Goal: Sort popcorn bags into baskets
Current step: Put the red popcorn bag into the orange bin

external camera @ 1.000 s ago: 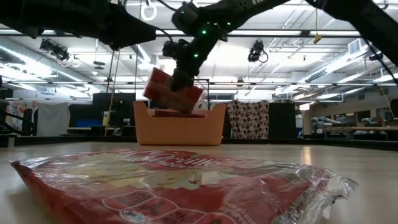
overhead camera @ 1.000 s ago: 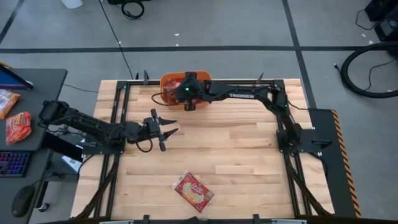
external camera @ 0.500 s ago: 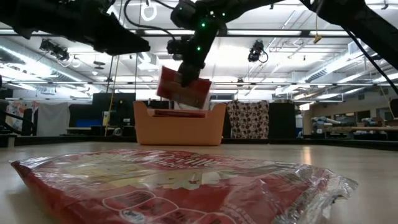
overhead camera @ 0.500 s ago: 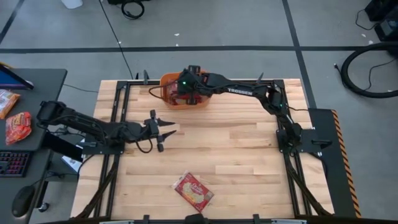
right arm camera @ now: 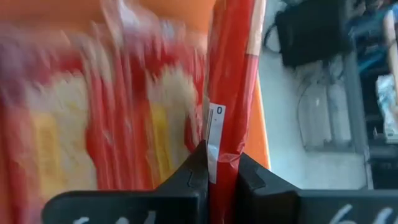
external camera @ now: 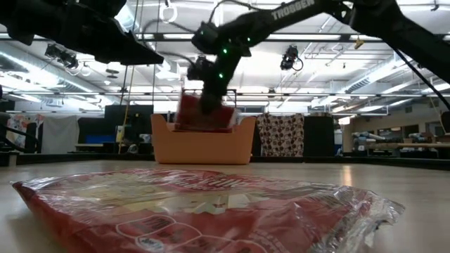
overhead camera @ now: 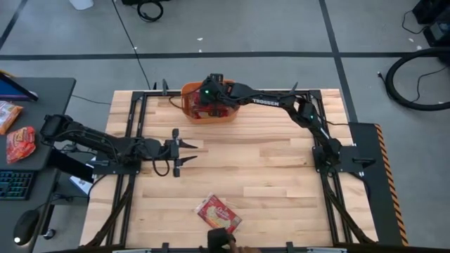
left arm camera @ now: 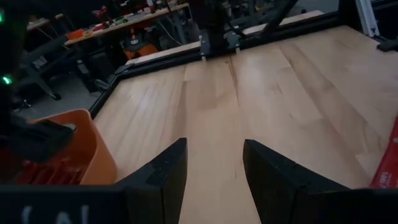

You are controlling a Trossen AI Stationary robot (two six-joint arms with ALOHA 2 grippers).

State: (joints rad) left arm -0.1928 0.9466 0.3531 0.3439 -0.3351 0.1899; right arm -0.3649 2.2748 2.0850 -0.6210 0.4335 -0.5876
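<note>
My right gripper (overhead camera: 210,104) is over the orange tub (overhead camera: 187,94) at the table's far edge, shut on a red popcorn bag (external camera: 204,112) that dips into the tub (external camera: 204,146). Several red bags with yellow patches (right arm camera: 93,118) lie inside the tub. One more bag (overhead camera: 219,215) lies flat on the table near the near edge, filling the foreground of the low view (external camera: 197,207). My left gripper (overhead camera: 190,152) is open over bare wood at the table's left middle, touching nothing; the tub (left arm camera: 87,146) shows off to its side. My right gripper pinches the bag between its two fingers (right arm camera: 193,171) at one edge (right arm camera: 222,146), coming from above and pointing down. The bag hangs edge-on below the fingers, roughly upright, with its lower part inside the tub. Whether it touches the bags below cannot be told.
The wooden table top (overhead camera: 281,169) lies bare between the tub and the lone bag. A black frame (overhead camera: 133,105) runs round the table edges. A dark object (overhead camera: 221,239) sits at the near edge. Packets and a keyboard lie on a side desk (overhead camera: 21,140).
My right gripper has moved toward the table's far edge and down, bringing the bag from above the tub's near rim into the tub. The bag has gone from tilted to nearly upright. My left gripper has turned a little in place and stays open.
</note>
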